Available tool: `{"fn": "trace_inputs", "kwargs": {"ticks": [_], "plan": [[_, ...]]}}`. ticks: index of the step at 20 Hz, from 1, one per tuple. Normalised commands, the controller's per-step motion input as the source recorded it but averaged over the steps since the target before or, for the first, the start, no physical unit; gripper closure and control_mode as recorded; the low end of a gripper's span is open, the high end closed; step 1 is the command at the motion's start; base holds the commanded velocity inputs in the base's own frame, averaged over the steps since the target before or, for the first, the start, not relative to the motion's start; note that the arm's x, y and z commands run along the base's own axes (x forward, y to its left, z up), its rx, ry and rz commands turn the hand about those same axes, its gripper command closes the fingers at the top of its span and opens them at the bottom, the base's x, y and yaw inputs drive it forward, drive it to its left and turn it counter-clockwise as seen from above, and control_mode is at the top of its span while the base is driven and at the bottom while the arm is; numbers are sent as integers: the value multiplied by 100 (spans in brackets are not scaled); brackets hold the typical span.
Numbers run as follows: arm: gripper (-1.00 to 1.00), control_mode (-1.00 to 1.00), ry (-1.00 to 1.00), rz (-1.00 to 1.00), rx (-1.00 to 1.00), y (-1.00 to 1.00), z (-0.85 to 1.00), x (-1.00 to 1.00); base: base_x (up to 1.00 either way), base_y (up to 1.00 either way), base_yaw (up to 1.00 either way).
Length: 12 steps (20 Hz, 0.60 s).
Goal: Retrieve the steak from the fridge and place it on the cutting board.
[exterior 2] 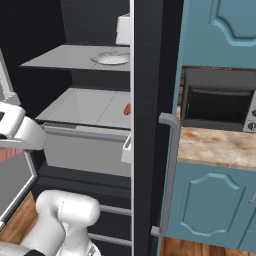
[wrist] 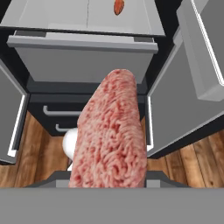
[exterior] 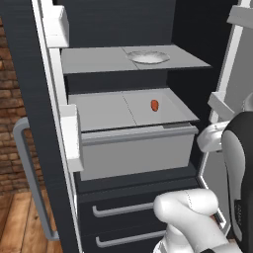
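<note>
Standing open, the fridge (exterior: pixel 133 148) fills the background, with a small orange-red item (exterior: pixel 154 105) on its middle shelf. In front of the fridge's lower drawers, the steak (wrist: pixel 111 135) hangs in the gripper, apparently clamped at its near end; the fingertips are hidden. It looks soft, light, and slippery, so a firm pinch suits.

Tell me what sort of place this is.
A home kitchen, it seems: an open fridge with a plate on a shelf, a toaster oven on a stone counter, and teal cupboards.
</note>
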Motion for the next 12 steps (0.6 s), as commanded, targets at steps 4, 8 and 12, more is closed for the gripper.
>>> {"fn": "trace_inputs", "kwargs": {"ticks": [4, 8, 12], "plan": [[100, -100, 1, 0, 0, 0, -5, -1, 0, 0, 0], [100, 100, 0, 0, 0, 5, -3, -6, -5, 3, 0], [100, 100, 0, 0, 0, 0, 0, 0, -41, 22, -3]]}}
